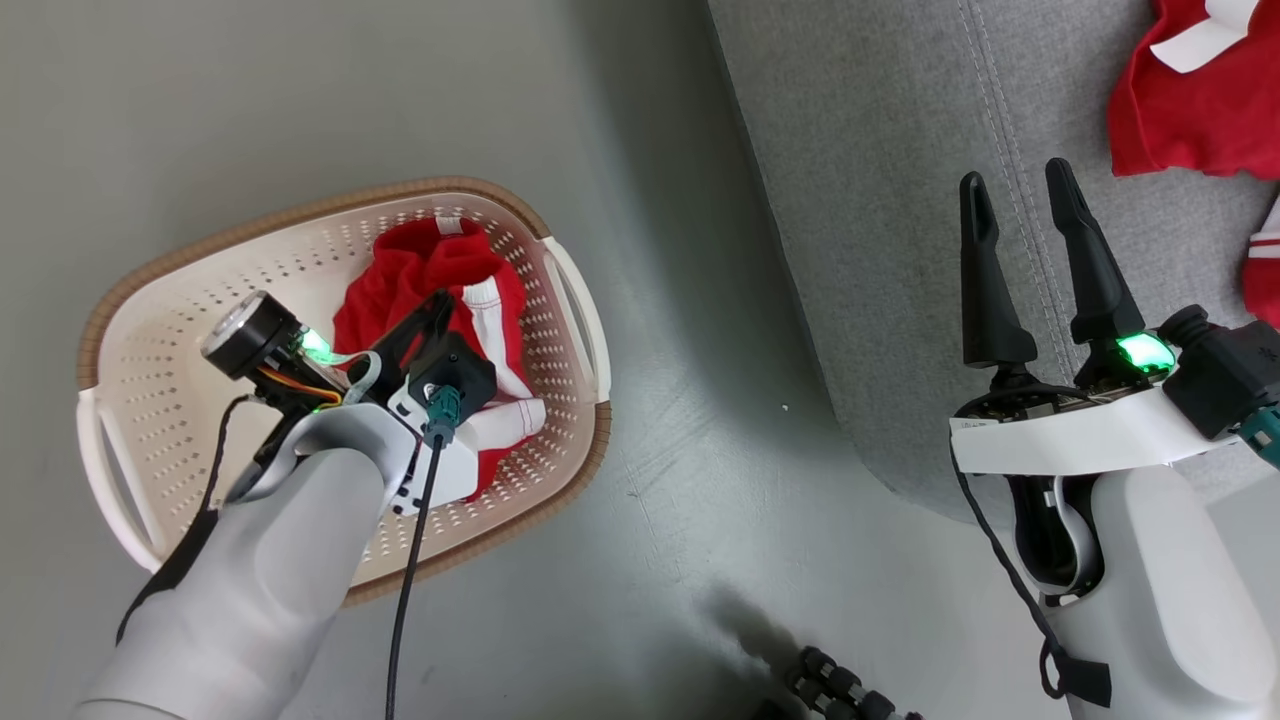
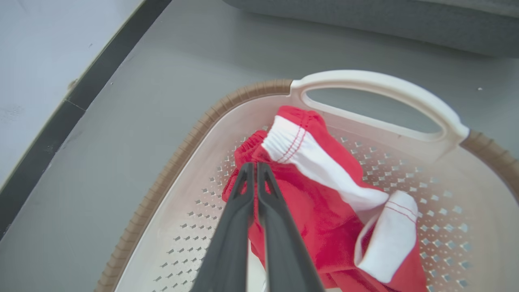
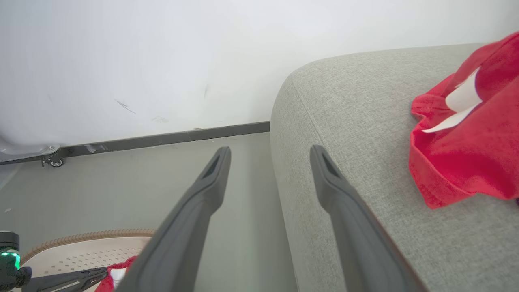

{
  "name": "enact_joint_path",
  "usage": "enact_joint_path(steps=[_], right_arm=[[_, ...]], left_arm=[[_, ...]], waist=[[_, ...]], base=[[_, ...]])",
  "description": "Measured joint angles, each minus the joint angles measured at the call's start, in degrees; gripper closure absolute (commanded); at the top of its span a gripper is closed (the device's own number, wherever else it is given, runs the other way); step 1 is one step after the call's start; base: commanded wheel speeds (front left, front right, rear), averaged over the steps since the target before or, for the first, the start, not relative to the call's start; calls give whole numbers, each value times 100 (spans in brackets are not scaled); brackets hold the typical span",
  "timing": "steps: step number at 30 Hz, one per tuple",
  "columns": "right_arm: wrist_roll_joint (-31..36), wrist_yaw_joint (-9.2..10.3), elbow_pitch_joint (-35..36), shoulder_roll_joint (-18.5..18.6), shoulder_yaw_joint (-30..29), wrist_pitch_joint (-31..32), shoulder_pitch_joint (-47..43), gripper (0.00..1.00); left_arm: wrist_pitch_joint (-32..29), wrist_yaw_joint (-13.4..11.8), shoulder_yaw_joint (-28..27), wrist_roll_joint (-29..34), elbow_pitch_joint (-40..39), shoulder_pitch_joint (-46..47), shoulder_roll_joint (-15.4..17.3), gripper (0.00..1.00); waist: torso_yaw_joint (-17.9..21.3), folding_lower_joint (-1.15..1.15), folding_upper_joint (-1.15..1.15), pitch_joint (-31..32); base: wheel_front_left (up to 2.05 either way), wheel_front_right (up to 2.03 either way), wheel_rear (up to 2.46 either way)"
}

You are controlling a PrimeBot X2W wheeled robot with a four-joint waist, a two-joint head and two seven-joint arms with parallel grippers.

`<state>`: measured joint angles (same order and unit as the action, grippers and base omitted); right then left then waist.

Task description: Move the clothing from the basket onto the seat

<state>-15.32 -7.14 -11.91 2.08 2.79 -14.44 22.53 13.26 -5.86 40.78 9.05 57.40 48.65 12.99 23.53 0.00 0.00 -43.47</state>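
Observation:
The cream basket [image 1: 300, 205] with its brown rim stands on the floor at the left. Red clothing [image 1: 400, 275] with white trim lies bunched inside it. My left gripper [image 1: 440, 298] reaches down into the basket. In the left wrist view its fingers [image 2: 254, 166] are pressed together at the gathered red edge of the clothing [image 2: 324, 211], shut on it. My right gripper [image 1: 1018, 180] is open and empty over the front edge of the grey seat [image 1: 880, 200]. A red garment [image 1: 1190, 110] lies on the seat at the far right, and the right wrist view shows it too [image 3: 466, 154].
Grey floor separates the basket from the seat. A white wall with a dark baseboard [image 3: 162, 140] runs behind, with a small caster [image 3: 54, 161] at its foot. A black ribbed cable [image 1: 840, 690] lies near the bottom edge. Another red-and-white piece [image 1: 1265, 270] rests at the seat's right edge.

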Motion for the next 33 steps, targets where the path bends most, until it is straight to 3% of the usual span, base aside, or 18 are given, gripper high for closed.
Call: enact_joint_path(steps=[17, 33], right_arm=[[339, 0, -180, 11, -133, -1, 10, 0], [578, 0, -357, 29, -330, -1, -3, 0]], left_arm=[[92, -576, -478, -556, -1277, -858, -8, 100], [122, -632, -265, -583, -2863, -1631, 176, 100]], waist=[[-539, 0, 0, 570], [-1019, 0, 0, 1162]], base=[[0, 0, 0], [0, 0, 0]])
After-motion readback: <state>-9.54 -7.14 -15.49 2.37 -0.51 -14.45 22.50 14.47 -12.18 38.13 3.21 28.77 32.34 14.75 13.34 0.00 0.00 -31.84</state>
